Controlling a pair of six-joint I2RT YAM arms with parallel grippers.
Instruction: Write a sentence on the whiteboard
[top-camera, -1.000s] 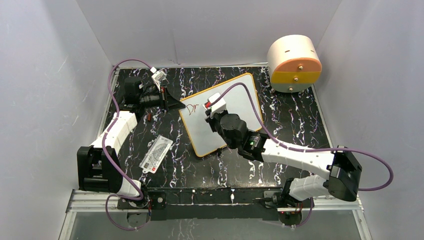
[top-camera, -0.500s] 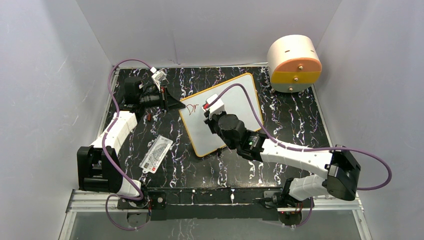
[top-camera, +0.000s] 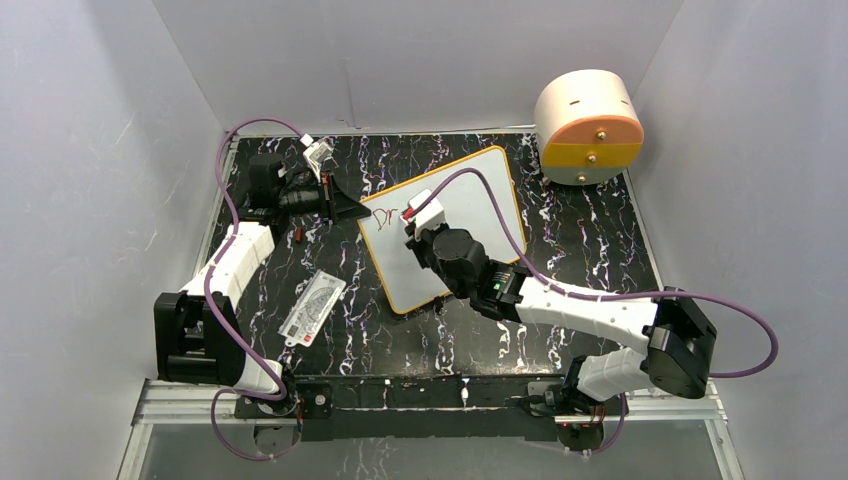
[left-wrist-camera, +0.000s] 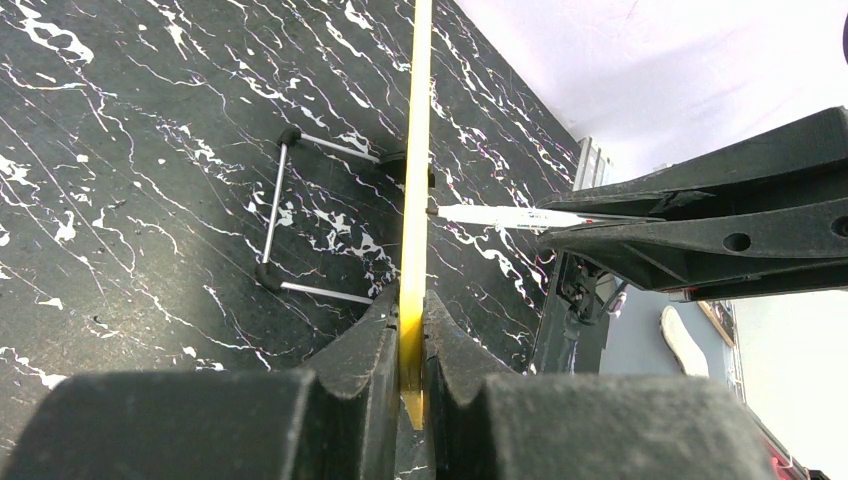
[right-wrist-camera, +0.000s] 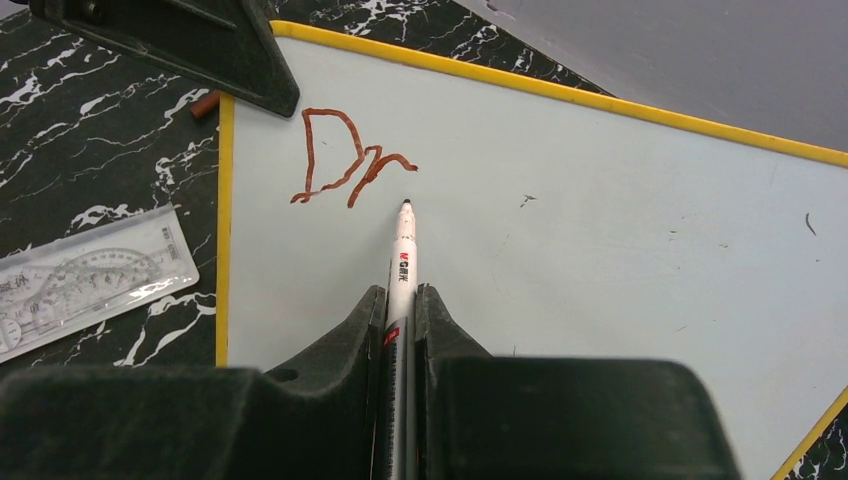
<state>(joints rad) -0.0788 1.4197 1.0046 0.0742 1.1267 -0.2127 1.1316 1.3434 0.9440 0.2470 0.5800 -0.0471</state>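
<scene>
- left arm reaches forward, left fingers (left-wrist-camera: 388, 325) clamped on the whiteboard (top-camera: 400, 270) edge, mid-tabletop (top-camera: 600, 230)
- right arm stretched diagonally across the board, right fingers (right-wrist-camera: 372, 315) pinching marker (right-wrist-camera: 404, 250), tip beside the sentence (right-wrist-camera: 345, 165), just "dr"

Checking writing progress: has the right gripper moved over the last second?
Yes. The right gripper has shifted slightly left and toward the near edge, against the fixed orange-framed rectangular white whiteboard.

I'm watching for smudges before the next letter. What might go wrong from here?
The marker tip sits just past the r of the sentence; a crowded stroke may overlap it. The left fingers pinch the whiteboard by one thin edge, so pen pressure might shift it.
</scene>
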